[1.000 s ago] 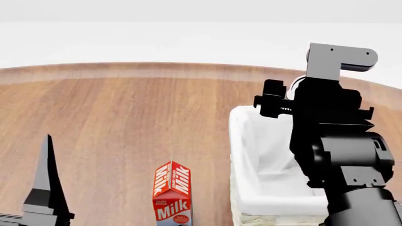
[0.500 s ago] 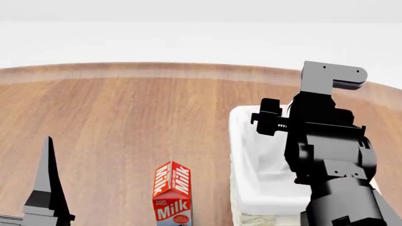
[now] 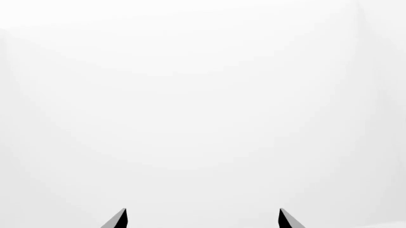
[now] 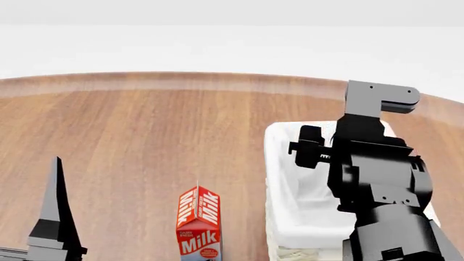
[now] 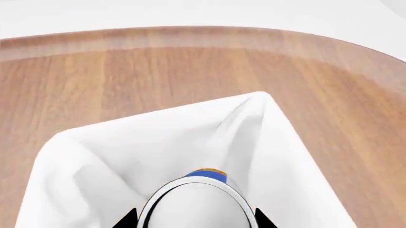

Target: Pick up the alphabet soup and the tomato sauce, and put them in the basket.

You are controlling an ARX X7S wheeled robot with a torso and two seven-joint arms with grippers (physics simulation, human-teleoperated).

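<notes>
Right gripper (image 5: 193, 219) clamps alphabet soup (image 5: 201, 197) over basket (image 5: 95, 147).
Rigid, probably smooth can; grip sidewall. Left jaws apart.

My bulky black right arm (image 4: 381, 185) hangs bent over the table; my dark left gripper (image 3: 201, 219) points upward, fingertips spread.
</notes>
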